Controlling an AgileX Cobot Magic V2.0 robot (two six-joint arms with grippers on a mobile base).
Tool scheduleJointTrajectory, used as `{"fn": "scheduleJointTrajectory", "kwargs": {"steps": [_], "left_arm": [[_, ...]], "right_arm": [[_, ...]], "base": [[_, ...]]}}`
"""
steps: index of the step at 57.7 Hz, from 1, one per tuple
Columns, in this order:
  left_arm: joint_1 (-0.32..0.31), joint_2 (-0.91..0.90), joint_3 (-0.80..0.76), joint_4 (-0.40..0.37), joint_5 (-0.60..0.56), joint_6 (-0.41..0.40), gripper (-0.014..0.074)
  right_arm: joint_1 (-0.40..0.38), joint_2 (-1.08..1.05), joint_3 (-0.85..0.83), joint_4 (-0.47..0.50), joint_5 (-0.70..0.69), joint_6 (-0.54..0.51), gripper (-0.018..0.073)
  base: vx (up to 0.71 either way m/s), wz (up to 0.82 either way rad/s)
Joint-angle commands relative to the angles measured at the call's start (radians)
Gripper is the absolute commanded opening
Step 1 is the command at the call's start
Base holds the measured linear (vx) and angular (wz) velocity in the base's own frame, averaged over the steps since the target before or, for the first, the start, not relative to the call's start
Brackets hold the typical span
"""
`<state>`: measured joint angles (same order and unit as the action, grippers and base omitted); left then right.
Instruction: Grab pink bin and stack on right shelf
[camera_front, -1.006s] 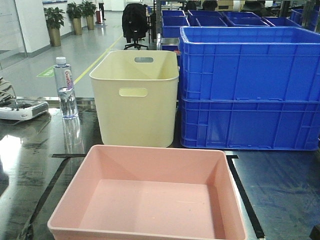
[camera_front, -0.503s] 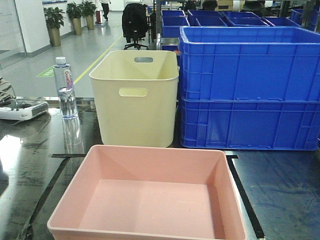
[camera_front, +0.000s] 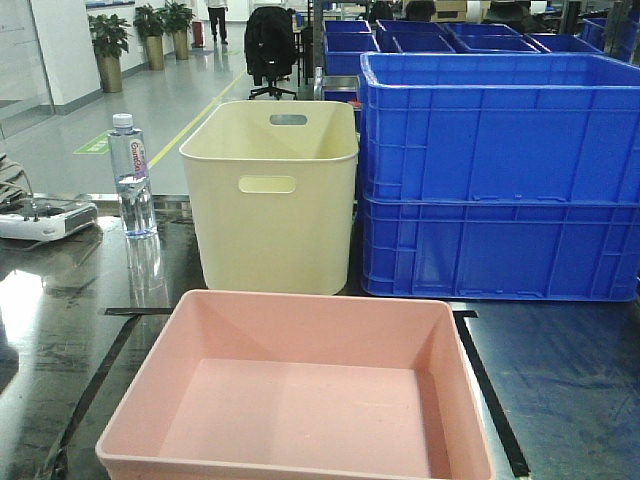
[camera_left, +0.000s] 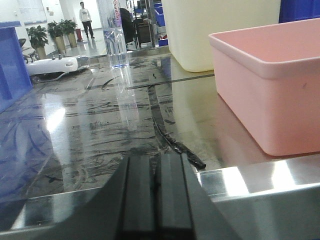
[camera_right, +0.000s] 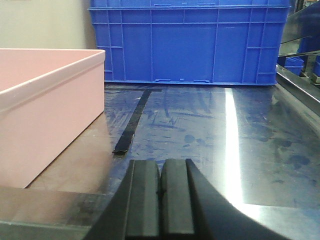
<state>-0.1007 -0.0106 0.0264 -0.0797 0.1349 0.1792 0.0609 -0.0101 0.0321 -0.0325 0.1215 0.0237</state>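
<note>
1. Pink bin sits flat on the dark glossy bench, at 6 o'clock in the front view, empty, inside the rectangle of black tape lines.
2. Cream tub with handle slots stands at 12 o'clock from the pink bin, just behind it, small gap between them.
3. Blue crates, two stacked, at 1–2 o'clock from the bin, close beside the cream tub's right wall.
4. Water bottle upright at 10 o'clock; white controller further out at 9–10 o'clock, near the bench's left edge.
5. Left pincer: fingers pressed together, nothing between them. It's low at the near bench edge, bin's left wall at its 2 o'clock, apart from it.
6. Right pincer: fingers also together, holding nothing. Bin's right wall at its 9–10 o'clock, not touching; a tape strip runs ahead at 11 o'clock.
7. Neither pincer shows in the front view.
8. Background: potted plants, an office chair draped in black, a person on the far floor.
</note>
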Motion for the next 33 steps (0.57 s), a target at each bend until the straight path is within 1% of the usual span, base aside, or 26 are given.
{"fn": "scheduleJointTrajectory", "kwargs": {"steps": [1,33], "left_arm": [[0.003,-0.016,0.017,-0.004,-0.081,0.000,-0.0008],[0.003,-0.016,0.017,-0.004,-0.081,0.000,-0.0008]], "right_arm": [[-0.003,-0.016,-0.001,-0.002,-0.079,-0.014,-0.0011],[-0.003,-0.016,-0.001,-0.002,-0.079,-0.014,-0.0011]], "base": [[0.00,0.00],[0.00,0.00]]}}
